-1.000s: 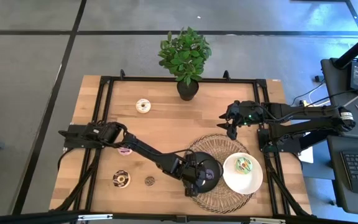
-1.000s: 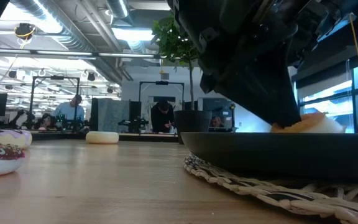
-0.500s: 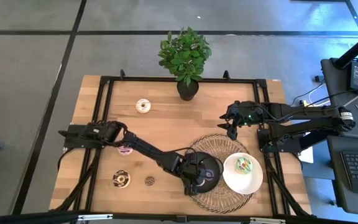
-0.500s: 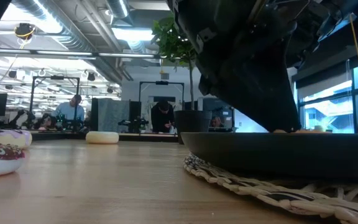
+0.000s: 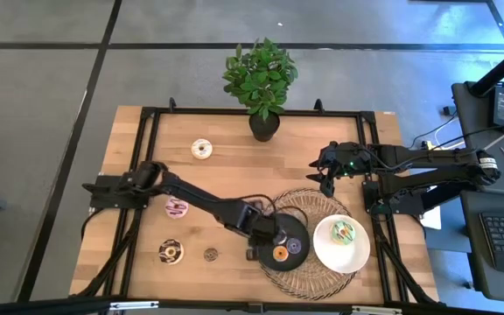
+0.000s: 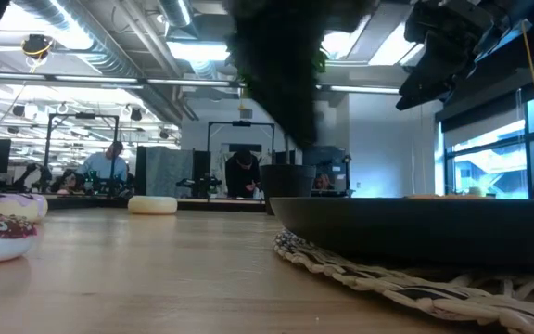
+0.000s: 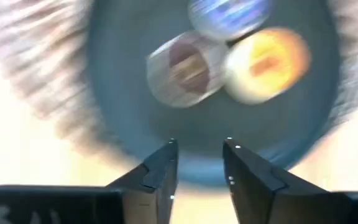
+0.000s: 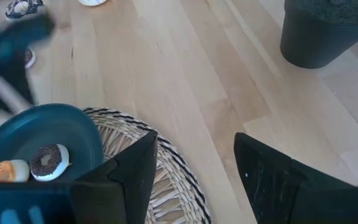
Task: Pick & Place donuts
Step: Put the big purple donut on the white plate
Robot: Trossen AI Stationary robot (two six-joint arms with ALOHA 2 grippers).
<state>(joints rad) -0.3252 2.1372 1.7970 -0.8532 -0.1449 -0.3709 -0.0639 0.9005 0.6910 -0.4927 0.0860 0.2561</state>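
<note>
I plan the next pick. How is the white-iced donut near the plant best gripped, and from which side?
The white-iced donut lies flat and alone on bare wood, hole up. Probably best to come straight down and pinch across the ring's outer edges, or one finger in the hole. The left hand, empty by the black plate, could likely take it.

Overhead, table-level, two wrist views — all share the black plate (image 5: 285, 245).

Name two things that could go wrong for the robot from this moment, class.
The left gripper hangs low beside the black plate; a careless swing could knock the orange donut off. The pink donut lies right beside the left arm's link, so a sweep could push it away.
</note>
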